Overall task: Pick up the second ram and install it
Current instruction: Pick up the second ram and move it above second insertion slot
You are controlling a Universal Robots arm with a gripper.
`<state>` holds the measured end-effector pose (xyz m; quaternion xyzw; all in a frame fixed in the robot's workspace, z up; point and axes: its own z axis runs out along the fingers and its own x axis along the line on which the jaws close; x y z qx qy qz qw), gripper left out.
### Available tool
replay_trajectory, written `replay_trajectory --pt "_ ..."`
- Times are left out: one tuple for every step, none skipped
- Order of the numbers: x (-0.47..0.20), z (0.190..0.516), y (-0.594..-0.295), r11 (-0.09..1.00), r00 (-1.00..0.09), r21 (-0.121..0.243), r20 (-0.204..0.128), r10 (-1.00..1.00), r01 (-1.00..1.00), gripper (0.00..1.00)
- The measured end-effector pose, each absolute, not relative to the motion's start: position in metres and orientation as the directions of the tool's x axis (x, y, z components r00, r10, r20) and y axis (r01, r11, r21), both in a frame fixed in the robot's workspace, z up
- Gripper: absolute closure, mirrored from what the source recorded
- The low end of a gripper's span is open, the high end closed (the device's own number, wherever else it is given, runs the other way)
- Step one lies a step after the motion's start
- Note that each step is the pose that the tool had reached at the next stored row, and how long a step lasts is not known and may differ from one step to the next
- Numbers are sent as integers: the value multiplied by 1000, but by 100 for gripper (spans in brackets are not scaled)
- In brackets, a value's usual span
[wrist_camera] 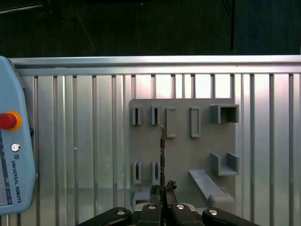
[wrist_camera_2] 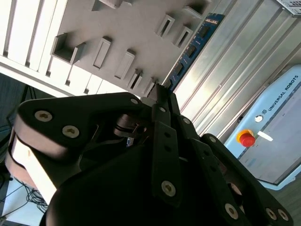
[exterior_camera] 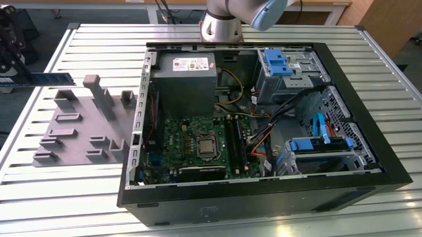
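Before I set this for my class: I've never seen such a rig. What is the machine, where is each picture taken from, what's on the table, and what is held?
It is one robot arm with a gripper. The exterior view comes from a camera off the arm; both wrist views come from cameras riding on it. On the slatted metal table stand an open computer case, green motherboard inside, and a grey tray with upright posts. A light-blue control box sits at the table's edge. The gripper is shut on the second ram, a thin blue-green memory stick, held in the air near the tray.
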<state>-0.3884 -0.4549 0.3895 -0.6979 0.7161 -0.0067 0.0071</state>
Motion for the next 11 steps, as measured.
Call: replay_trajectory --pt "-388 389 -455 26 -26 -19 -1 -1000 -999 86" --pt "-387 389 -455 26 -26 -20 -1 -1000 -999 86" --pt "-386 389 -455 26 -26 -20 -1 -1000 -999 86" --pt "-385 389 -455 26 -26 -19 -1 -1000 -999 86" --pt "-384 389 -455 26 -26 -20 -1 -1000 -999 86" --pt "-383 389 -455 26 -26 -20 -1 -1000 -999 86" --pt "-382 389 -455 26 -26 -20 -1 -1000 -999 86" --pt "-381 389 -455 26 -26 -20 -1 -1000 -999 86" --pt "-381 389 -455 26 -26 -20 -1 -1000 -999 86" --pt "-380 389 -455 26 -26 -19 -1 -1000 -999 86" --pt "-379 389 -455 26 -26 -19 -1 -1000 -999 86"
